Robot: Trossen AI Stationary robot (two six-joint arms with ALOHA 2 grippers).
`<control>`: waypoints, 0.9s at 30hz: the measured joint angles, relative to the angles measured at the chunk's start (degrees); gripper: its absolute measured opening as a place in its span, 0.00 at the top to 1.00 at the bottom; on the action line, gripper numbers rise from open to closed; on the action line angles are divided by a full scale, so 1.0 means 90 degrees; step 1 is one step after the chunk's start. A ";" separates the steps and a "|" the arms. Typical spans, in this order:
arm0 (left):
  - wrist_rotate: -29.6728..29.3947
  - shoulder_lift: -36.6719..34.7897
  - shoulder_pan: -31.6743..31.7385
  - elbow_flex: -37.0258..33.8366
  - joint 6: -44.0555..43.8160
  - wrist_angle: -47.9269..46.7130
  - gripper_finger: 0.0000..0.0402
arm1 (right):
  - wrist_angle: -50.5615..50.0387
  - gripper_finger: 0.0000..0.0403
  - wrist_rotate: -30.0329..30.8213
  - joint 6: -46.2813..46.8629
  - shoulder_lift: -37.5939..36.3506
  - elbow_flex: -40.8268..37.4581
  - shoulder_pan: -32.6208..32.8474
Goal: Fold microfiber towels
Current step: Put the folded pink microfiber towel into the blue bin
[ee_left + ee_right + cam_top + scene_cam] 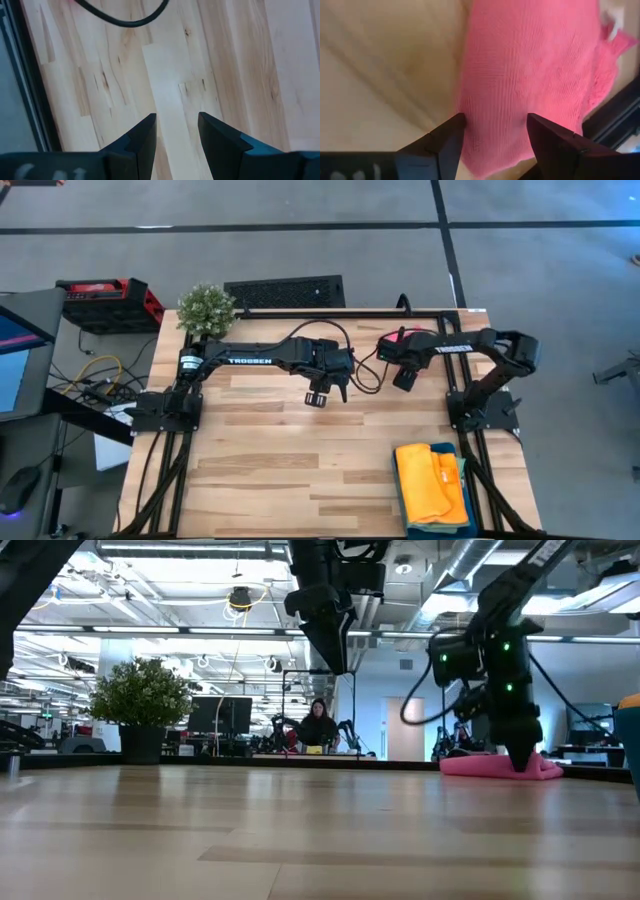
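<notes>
The hot pink towel (pixel 535 75) is seen bunched at the counter's (pixel 300 460) far edge, with the right hand (pixel 495 130) lowered onto it, fingers spread and nothing gripped. The left hand (pixel 177 125) is held open and empty above mid-counter. An orange towel (pixel 428 480) is stacked on the teal and blue towels.

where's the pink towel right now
In the high view the pink towel lies at the table's far edge, right of centre, mostly hidden under the right gripper, whose open fingers reach down onto it; the left gripper hangs nearby.
</notes>
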 joint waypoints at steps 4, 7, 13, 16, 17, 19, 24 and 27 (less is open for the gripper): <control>0.0000 0.0000 -0.0001 0.0000 0.0002 0.0002 0.65 | 0.0064 0.41 0.0000 0.0029 0.0336 0.0000 -0.0208; 0.0000 0.0000 -0.0001 0.0000 0.0005 0.0002 0.65 | 0.0082 0.41 -0.0013 -0.0015 0.0520 0.0032 -0.0227; 0.0000 0.0000 -0.0001 0.0000 0.0005 0.0000 0.65 | 0.0053 0.41 -0.0063 -0.0035 0.0683 0.0039 -0.0221; 0.0001 0.0000 -0.0001 0.0000 0.0002 0.0000 0.65 | 0.0057 0.47 -0.0134 0.0136 0.0680 0.0031 -0.0212; 0.0002 0.0000 -0.0001 0.0000 0.0002 0.0000 0.65 | 0.0057 0.51 -0.0152 0.0204 0.0683 0.0028 -0.0211; 0.0003 0.0000 -0.0007 0.0000 -0.0007 0.0000 0.65 | 0.0060 0.59 -0.0218 0.0357 0.0688 0.0024 -0.0211; 0.0079 0.0000 -0.0042 0.0000 -0.0102 0.0000 0.65 | 0.0034 0.88 -0.0246 0.0554 0.0684 0.0005 -0.0031; 0.0124 0.0000 -0.0076 0.0000 -0.0151 -0.0009 0.65 | -0.0200 0.96 -0.0243 0.0605 0.0541 -0.0029 0.0231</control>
